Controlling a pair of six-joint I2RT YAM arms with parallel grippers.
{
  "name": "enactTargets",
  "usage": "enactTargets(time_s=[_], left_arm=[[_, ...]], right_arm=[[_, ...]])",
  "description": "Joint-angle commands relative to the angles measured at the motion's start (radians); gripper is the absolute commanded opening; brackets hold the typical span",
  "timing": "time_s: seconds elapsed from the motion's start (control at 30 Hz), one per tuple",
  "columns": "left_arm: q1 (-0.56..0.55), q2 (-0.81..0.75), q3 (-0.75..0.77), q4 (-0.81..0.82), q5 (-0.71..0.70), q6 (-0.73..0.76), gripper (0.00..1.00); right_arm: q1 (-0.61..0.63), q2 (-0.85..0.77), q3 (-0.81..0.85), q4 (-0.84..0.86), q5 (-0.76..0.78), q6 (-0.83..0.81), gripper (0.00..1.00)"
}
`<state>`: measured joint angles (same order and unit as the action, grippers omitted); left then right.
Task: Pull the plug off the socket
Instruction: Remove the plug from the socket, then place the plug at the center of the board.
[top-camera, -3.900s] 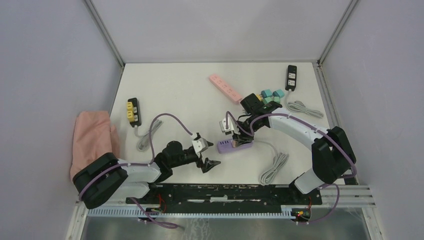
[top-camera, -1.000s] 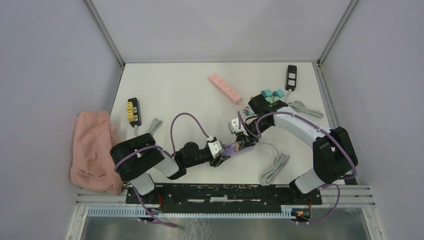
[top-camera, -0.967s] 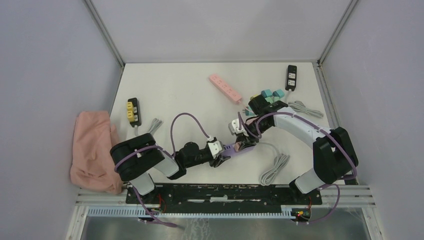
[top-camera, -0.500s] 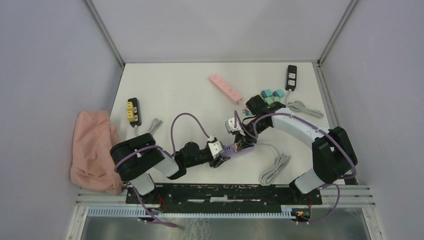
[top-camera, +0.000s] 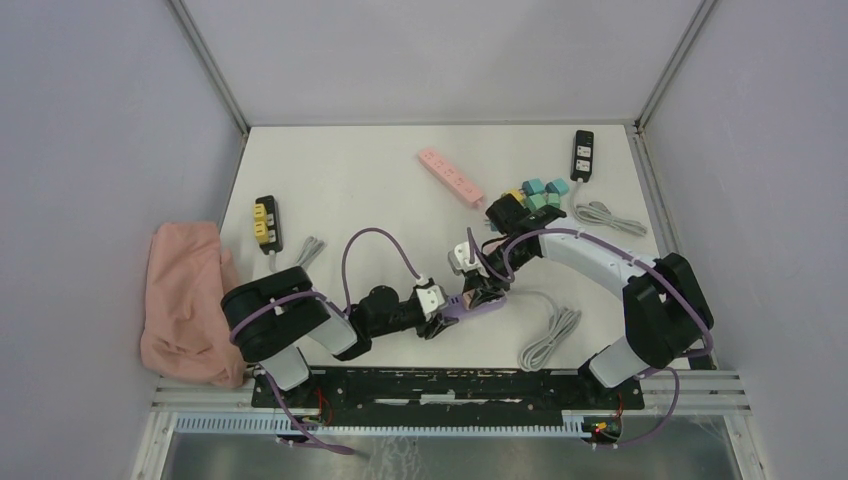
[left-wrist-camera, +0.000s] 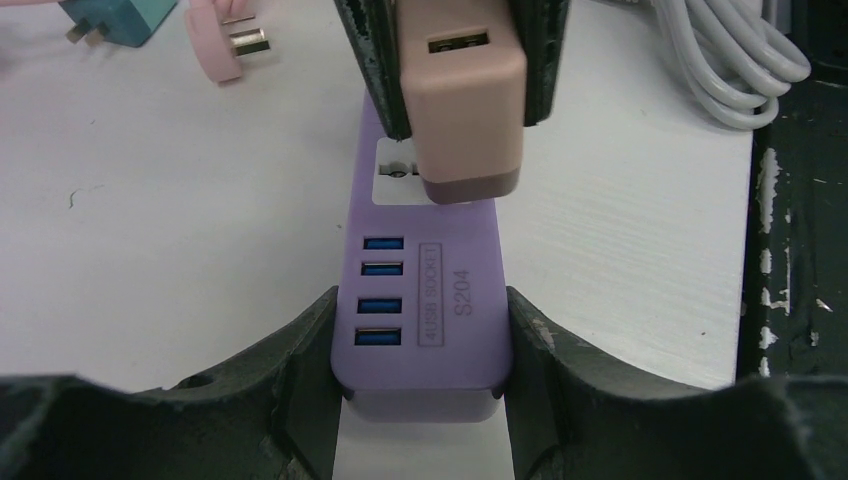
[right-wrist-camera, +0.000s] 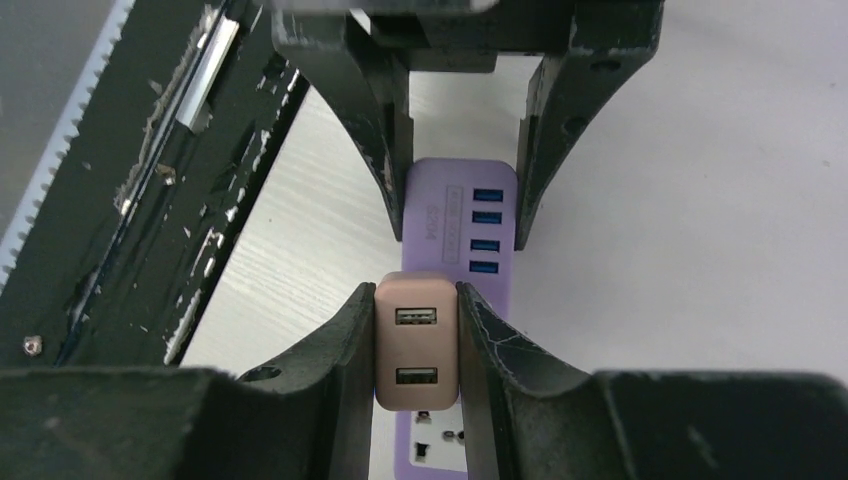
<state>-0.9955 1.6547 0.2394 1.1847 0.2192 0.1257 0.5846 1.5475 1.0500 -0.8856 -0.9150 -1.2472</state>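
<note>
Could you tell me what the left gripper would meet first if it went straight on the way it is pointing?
The left gripper, clamped on the end of the purple power strip, points along it. First in line is probably the pink plug at the strip's socket, held by the right gripper.

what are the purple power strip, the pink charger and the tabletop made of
Purple power strip: looks like moulded plastic, matte, with rounded edges and printed lettering. Pink charger: likely plastic too, satin, with a soft sheen and rounded corners. Tabletop: white with a faint wood-like grain, probably laminate or painted board; hard to say which.
</note>
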Motion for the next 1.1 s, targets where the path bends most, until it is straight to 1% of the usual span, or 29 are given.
enactTargets(time_s=[0.0,0.1,0.3,0.37,0.47,0.5,0.57,0.63,0.67,0.77,0.8,0.87,0.9,0.97,1.0,1.07], left_arm=[[0.004,0.008,-0.002,0.083,-0.008,-0.024,0.03],[0.005,0.011,0.000,0.081,-0.005,-0.024,0.03],[0.009,0.010,-0.002,0.084,0.001,-0.026,0.03],[0.012,0.009,-0.002,0.085,0.004,-0.028,0.03],[0.014,0.000,-0.006,0.086,0.006,-0.034,0.03],[0.015,-0.004,-0.006,0.084,0.006,-0.038,0.03],[0.015,-0.012,-0.004,0.072,0.011,-0.045,0.03],[0.016,-0.023,-0.001,0.057,0.015,-0.054,0.03],[0.015,-0.026,0.001,0.049,0.016,-0.060,0.03],[0.016,-0.035,0.004,0.039,0.018,-0.071,0.03],[0.017,-0.038,0.003,0.039,0.017,-0.074,0.03],[0.015,-0.043,0.001,0.039,0.014,-0.082,0.03],[0.016,-0.043,0.000,0.039,0.014,-0.084,0.03],[0.017,-0.043,0.004,0.041,0.015,-0.086,0.03],[0.018,-0.045,0.004,0.041,0.017,-0.087,0.03],[0.018,-0.052,0.003,0.039,0.019,-0.093,0.03]], right_arm=[[0.013,-0.001,0.052,0.060,-0.105,0.164,0.00],[-0.031,-0.005,0.050,0.056,-0.102,0.168,0.00],[-0.112,-0.029,0.065,-0.076,-0.142,0.015,0.00],[-0.136,-0.026,0.081,-0.094,-0.152,0.020,0.00],[-0.195,-0.017,0.106,-0.082,-0.158,0.087,0.00],[-0.220,-0.016,0.110,-0.056,-0.156,0.130,0.00],[-0.271,-0.024,0.093,0.046,-0.146,0.271,0.01],[-0.332,-0.038,0.058,0.212,-0.119,0.473,0.03],[-0.357,-0.045,0.035,0.350,-0.097,0.595,0.04],[-0.451,-0.052,-0.040,0.677,0.022,0.975,0.03],[-0.482,-0.050,-0.068,0.784,0.062,1.139,0.04],[-0.517,-0.041,-0.111,0.939,0.223,1.334,0.07],[-0.520,-0.035,-0.116,0.972,0.331,1.394,0.08],[-0.521,0.006,-0.090,0.994,0.458,1.468,0.10],[-0.520,0.033,-0.062,0.983,0.498,1.491,0.11],[-0.520,0.104,-0.006,0.955,0.528,1.517,0.14]])
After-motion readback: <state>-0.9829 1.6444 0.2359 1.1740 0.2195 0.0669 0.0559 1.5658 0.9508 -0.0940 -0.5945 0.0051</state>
